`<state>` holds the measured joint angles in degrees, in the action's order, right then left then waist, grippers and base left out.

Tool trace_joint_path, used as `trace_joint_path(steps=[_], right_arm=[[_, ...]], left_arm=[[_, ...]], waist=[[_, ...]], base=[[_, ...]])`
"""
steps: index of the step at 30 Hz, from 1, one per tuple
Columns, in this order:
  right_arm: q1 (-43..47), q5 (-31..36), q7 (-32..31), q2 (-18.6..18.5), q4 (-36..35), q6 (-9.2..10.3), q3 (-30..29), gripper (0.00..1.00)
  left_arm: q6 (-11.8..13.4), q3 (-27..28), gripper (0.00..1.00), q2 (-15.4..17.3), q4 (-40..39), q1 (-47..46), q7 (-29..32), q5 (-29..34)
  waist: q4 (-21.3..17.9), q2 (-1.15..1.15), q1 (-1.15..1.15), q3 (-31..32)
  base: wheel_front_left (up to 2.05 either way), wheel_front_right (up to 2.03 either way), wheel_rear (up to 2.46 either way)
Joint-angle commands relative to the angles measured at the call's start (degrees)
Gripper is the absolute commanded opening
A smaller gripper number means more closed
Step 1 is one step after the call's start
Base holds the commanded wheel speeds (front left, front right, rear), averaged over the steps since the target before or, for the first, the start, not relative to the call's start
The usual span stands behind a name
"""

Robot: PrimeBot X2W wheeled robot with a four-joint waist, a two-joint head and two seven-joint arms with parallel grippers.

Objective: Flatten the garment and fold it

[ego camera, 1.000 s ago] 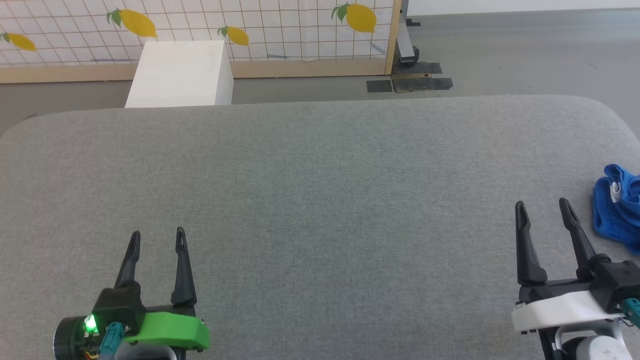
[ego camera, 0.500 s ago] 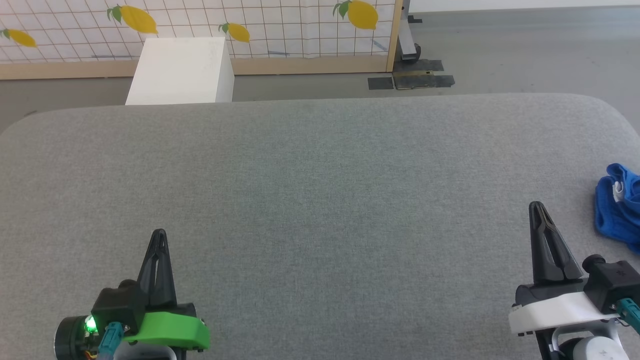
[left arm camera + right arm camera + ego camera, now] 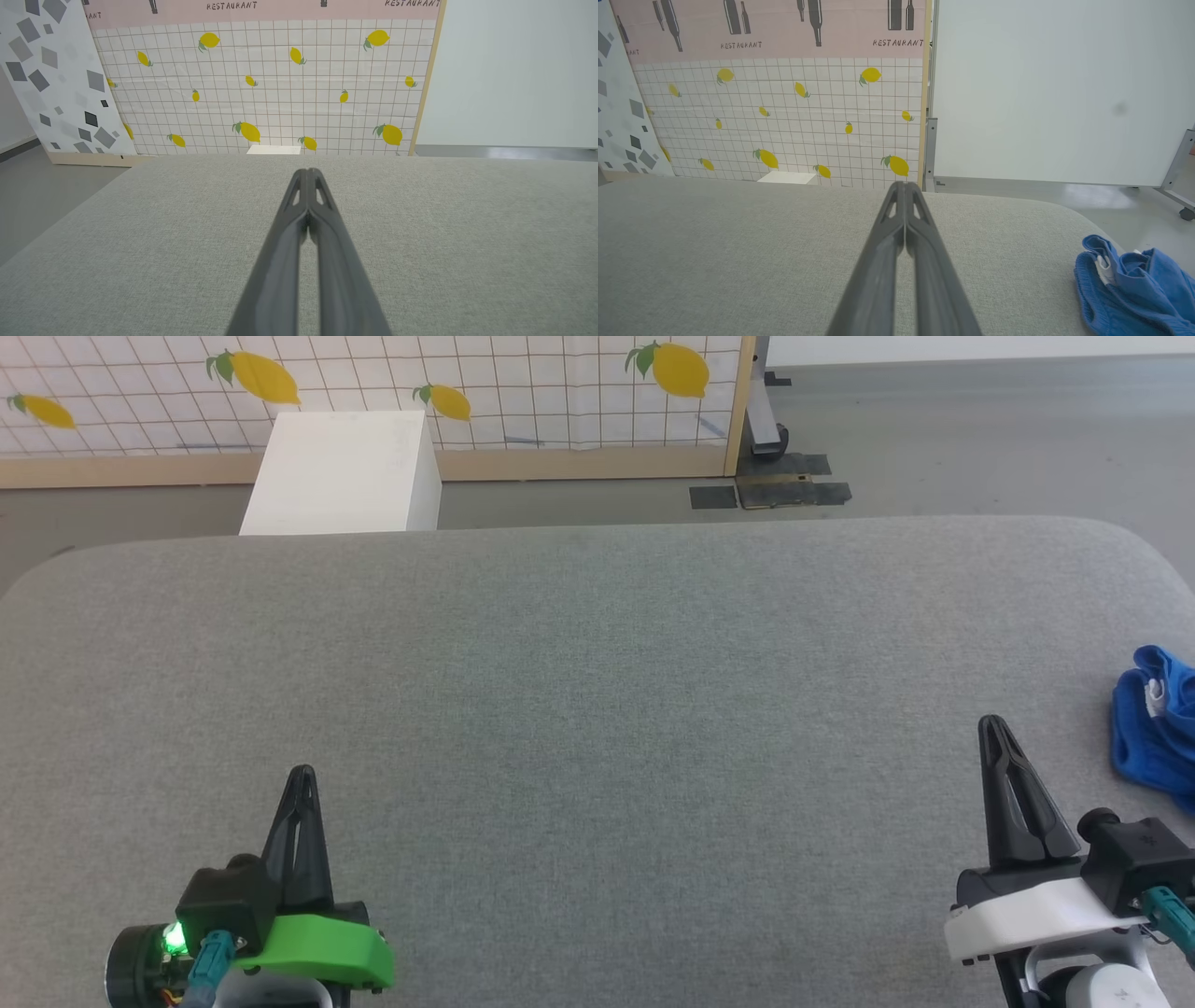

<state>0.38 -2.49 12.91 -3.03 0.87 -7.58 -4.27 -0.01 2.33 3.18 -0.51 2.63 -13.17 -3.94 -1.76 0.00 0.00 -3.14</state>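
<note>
We are at the very start of the job: the shorts (image 3: 1153,733) lie in a crumpled blue heap at the far right edge of the grey padded table (image 3: 597,691), with nothing flattened or folded yet. Our right gripper (image 3: 991,726) hangs just beside the heap, on its left and apart from it, its two dark fingers pressed together with nothing between them. Our left gripper (image 3: 301,777) sits over bare cloth at the lower left, well apart from the shorts, its fingers likewise closed and empty. As we judge it, the step in hand is the first reach. The right jaws need to part, the arm needs to swing right onto the heap and take one edge, and the shorts likely need dragging toward the middle of the table where both arms can spread them. Much of the heap is hard to read. The head view cuts it off at the right border and the right wrist view cuts it off at the corner. We make out a ribbed waistband (image 3: 1085,282) and a small white tag (image 3: 1101,268), but we cannot tell where the leg openings are, which face is up, or whether any part hangs over the table's edge. Beyond the table stand a white box (image 3: 341,476) and a lemon-patterned screen (image 3: 523,383).
</note>
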Motion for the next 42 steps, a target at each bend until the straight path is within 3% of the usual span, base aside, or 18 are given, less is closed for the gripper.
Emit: trace_joint_path(steps=[1,42], right_arm=[[-0.05,0.34,-0.3,0.02,-0.1,0.01,0.15,0.0],[-0.18,1.19,-5.3,0.07,-0.41,0.04,1.78,0.0]], left_arm=[[0.0,-0.13,0.0,-0.04,0.06,-0.29,0.3,0.54],[0.0,-1.0,0.0,-0.14,0.24,-1.22,5.39,1.88]], waist=[[0.03,0.0,0.0,0.04],[0.71,0.0,0.0,1.27]], base=[[0.0,0.0,0.0],[0.0,0.0,0.0]])
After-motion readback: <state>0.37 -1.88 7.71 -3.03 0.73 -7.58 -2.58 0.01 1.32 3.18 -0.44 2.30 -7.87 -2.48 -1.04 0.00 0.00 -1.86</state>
